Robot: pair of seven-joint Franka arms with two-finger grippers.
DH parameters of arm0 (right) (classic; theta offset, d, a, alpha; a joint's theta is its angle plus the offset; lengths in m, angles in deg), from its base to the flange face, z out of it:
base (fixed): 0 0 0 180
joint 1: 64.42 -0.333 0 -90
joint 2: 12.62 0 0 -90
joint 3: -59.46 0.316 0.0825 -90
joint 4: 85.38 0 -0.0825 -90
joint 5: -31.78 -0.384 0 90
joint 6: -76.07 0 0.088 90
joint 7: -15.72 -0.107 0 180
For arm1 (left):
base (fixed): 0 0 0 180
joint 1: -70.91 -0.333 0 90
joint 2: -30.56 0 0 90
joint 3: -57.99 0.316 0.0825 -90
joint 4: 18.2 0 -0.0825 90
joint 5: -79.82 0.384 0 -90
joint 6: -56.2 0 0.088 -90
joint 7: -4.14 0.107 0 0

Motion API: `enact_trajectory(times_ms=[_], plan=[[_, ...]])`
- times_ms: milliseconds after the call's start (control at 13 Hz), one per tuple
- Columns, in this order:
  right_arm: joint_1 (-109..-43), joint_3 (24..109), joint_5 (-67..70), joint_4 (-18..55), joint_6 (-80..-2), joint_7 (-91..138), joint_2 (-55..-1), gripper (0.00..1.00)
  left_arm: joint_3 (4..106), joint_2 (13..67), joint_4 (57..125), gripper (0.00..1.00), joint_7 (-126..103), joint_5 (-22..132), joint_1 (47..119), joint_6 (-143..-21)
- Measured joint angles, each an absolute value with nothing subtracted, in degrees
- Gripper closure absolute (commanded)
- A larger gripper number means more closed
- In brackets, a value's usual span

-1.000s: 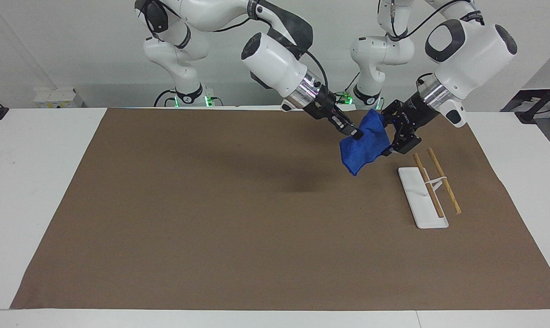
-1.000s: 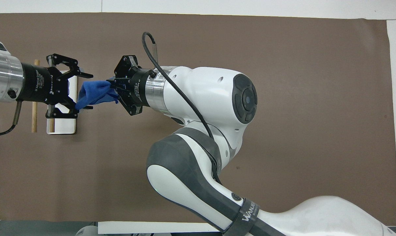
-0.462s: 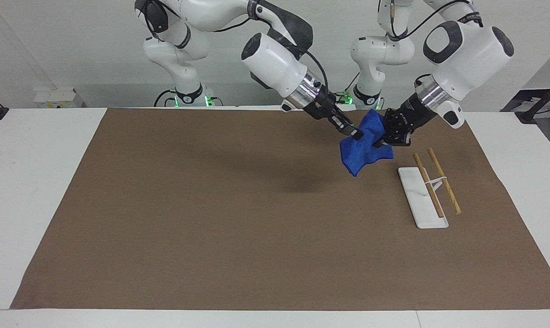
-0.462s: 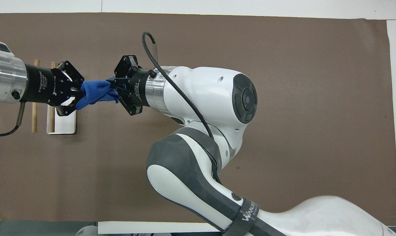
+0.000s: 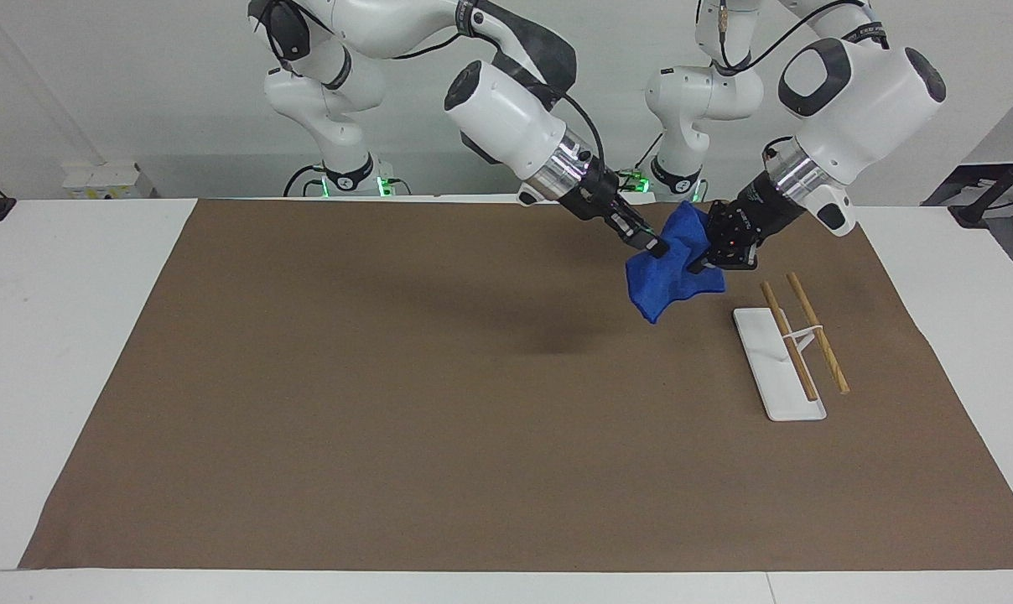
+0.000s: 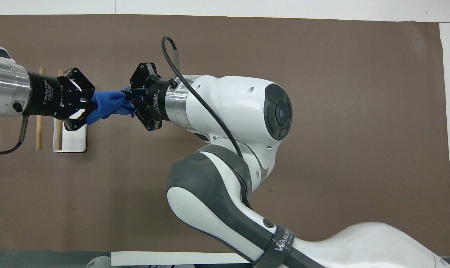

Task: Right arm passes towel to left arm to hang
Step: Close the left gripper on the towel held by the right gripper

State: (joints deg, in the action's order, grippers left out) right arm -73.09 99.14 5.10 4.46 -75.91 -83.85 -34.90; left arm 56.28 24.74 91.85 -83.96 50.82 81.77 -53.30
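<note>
Left gripper (image 5: pixel 698 267): its jaws just shut on the towel (image 5: pixel 670 278).
Right gripper (image 5: pixel 656 247): jaws hold the towel too.
Next: right can let go.

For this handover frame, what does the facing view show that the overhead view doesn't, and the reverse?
Only the facing view shows both arm bases, the towel hanging clear above the brown mat, and its lower corner drooping. Only the overhead view looks straight down on the towel stretched between the two grippers. Both show the right gripper and the left gripper shut on the towel, with the white rack and its wooden rods toward the left arm's end.
</note>
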Motion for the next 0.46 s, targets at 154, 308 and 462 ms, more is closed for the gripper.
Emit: enact_trajectory(times_ms=[154, 308, 462], plan=[[-73.08, 99.14, 5.1, 4.46, -75.91, -83.85, -34.9, 0.57, 56.28, 24.74, 91.85, 1.0, -83.94, 50.82, 81.77, -53.47], [-72.96, 99.12, 5.1, 4.46, -75.91, -83.85, -34.95, 0.0, 56.29, 24.74, 91.85, 1.0, -83.92, 50.82, 81.78, -53.58], [-72.82, 98.98, 5.1, 4.46, -75.9, -83.82, -35.06, 0.0, 56.28, 24.74, 91.85, 1.0, -83.89, 50.82, 81.78, -53.63]])
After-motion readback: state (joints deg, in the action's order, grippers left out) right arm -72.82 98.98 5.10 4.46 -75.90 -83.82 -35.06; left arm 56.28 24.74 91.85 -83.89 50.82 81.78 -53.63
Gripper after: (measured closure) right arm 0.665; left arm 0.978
